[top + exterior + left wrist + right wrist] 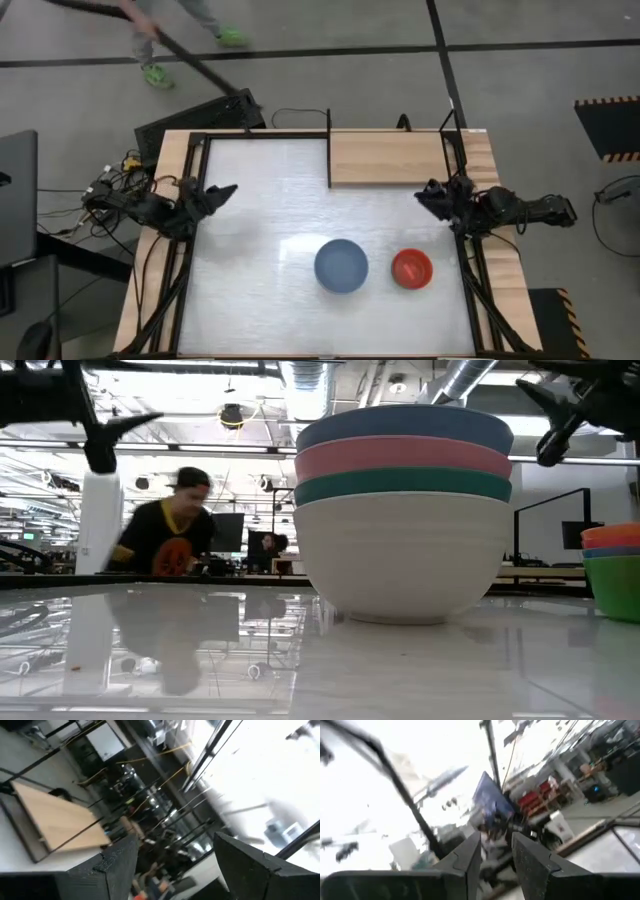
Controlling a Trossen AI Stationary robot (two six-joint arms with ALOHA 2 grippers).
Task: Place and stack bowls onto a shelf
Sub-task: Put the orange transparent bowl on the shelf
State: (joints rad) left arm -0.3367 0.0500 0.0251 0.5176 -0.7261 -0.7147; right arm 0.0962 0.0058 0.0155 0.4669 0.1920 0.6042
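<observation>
Large bowls: a nested stack of round plain bowls, blue on top [341,265], then pink [400,457], teal [400,483] and white [400,555], on the white tabletop [260,220], nearer than the shelf.
Small bowls: a stack topped by a red round bowl [411,268], just right of the large stack.
Left gripper [222,192]: at the tabletop's left edge, well left of the shelf, jaws wide, empty.
Right gripper [428,195]: just below the shelf's right end, jaws narrow, empty.
Shelf: a light natural-wood rectangular plank with thin black posts [388,157], at the far edge, bare.

Blue-topped bowl stack [341,266] beside red-topped stack [411,268], well apart from bare shelf [388,158].

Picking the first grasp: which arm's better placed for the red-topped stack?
Right, probably. The right gripper hangs at the table's right edge, close to the small stack and beside the shelf. The left gripper sits across the table, farther off.
</observation>
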